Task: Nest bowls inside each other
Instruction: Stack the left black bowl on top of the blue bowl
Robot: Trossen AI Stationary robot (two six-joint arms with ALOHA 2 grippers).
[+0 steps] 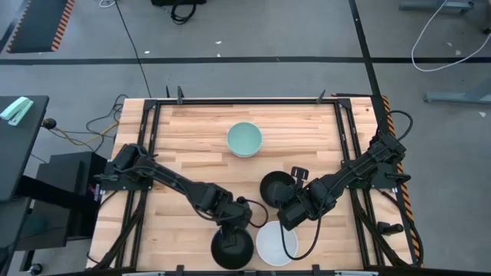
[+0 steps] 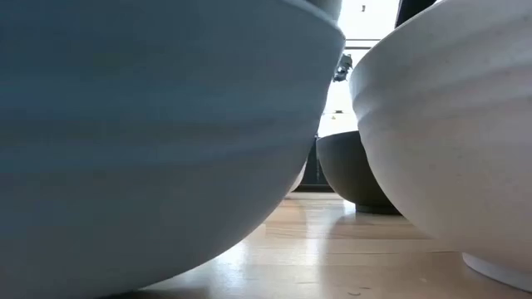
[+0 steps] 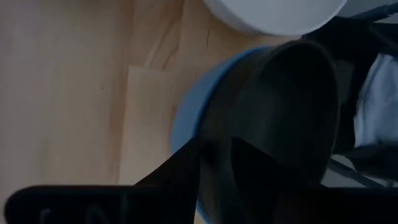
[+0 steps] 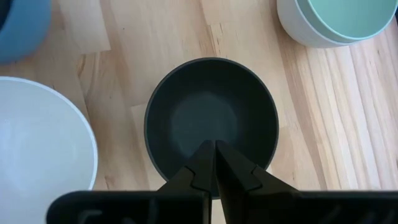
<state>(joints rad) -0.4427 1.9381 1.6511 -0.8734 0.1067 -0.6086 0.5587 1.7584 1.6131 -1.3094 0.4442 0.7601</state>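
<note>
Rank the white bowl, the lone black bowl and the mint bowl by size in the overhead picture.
1. White bowl, slightly largest.
2. Lone black bowl and mint bowl look about alike, so I won't rank them.

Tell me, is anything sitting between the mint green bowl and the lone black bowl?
No. In the high view, only bare wood lies between the mint green bowl and the lone black bowl; the right wrist view shows this too.
</note>
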